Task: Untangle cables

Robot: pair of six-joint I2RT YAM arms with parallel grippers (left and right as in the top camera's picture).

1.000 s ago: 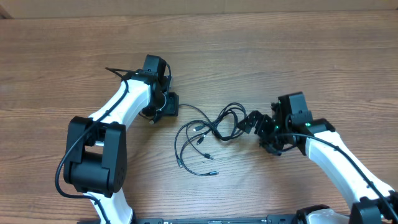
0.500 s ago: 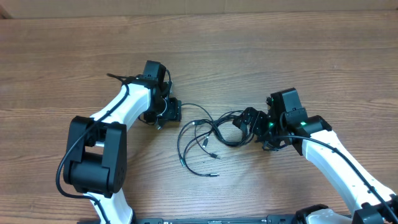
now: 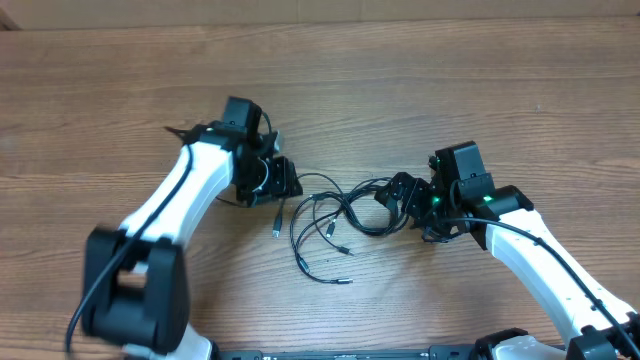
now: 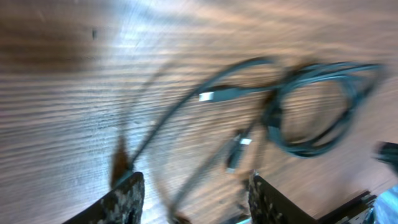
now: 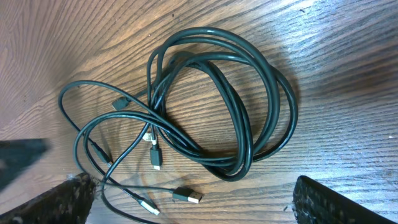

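Note:
The cables [image 3: 345, 212] lie in the middle of the table: a black coiled loop to the right and loose thin strands with small plugs to the left. My left gripper [image 3: 283, 180] is open at the bundle's left edge. In the blurred left wrist view a strand runs down between its fingers [image 4: 196, 208], with a silver-tipped plug [image 4: 208, 96] ahead. My right gripper [image 3: 398, 200] is open at the coil's right edge. In the right wrist view the coil [image 5: 217, 106] lies ahead of its spread fingers [image 5: 193, 208], with a USB plug [image 5: 186, 196] between them.
The brown wooden table [image 3: 450, 90] stretches all around the bundle. My two white arms reach in from the front left [image 3: 170, 200] and front right [image 3: 540, 255]. A dark bar runs along the table's front edge [image 3: 350, 354].
My left arm has swung right and forward toward the bundle, and the left strands have shifted with a plug now lying near my left gripper. My right gripper stayed almost still at the coil's right edge.

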